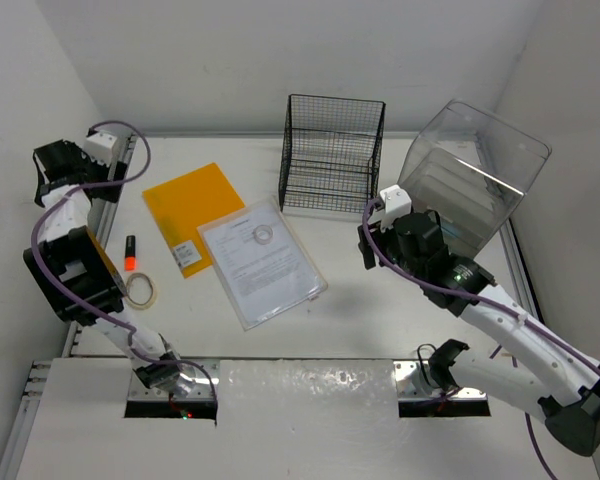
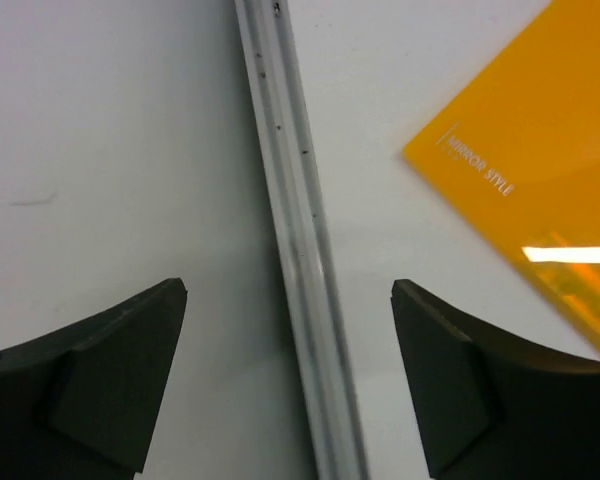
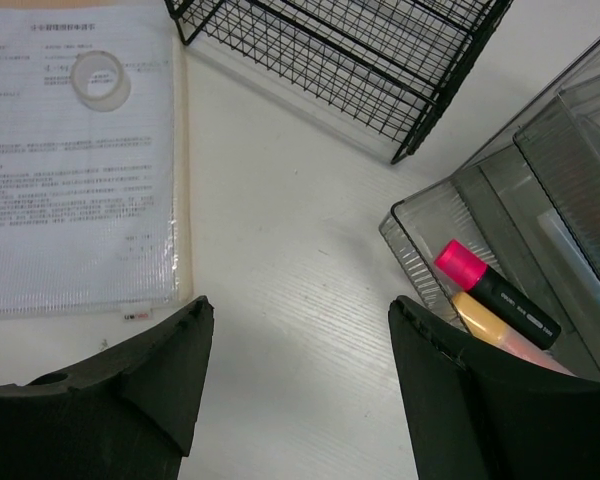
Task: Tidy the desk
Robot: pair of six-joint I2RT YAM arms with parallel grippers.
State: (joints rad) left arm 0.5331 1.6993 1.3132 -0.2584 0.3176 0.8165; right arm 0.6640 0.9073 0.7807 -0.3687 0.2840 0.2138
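Note:
The white desk [image 1: 380, 320] holds an orange folder [image 1: 192, 212], a clear sleeve with a printed sheet [image 1: 262, 265] and a tape ring [image 1: 263, 234] lying on it, a black marker with an orange cap [image 1: 130, 252] and a tape roll [image 1: 140, 290]. My left gripper [image 1: 52, 165] is open and empty over the desk's left rail [image 2: 300, 250], with the folder [image 2: 540, 170] to its right. My right gripper [image 1: 366, 245] is open and empty above bare desk [image 3: 300, 250], between the sleeve [image 3: 70, 170] and the clear drawer box [image 3: 540, 200].
A black wire-mesh rack [image 1: 332, 150] stands at the back middle. The clear drawer box [image 1: 470, 185] stands at the back right; its open drawer holds a pink-capped highlighter [image 3: 495, 290] and a yellow one [image 3: 485, 318]. White walls close in on both sides.

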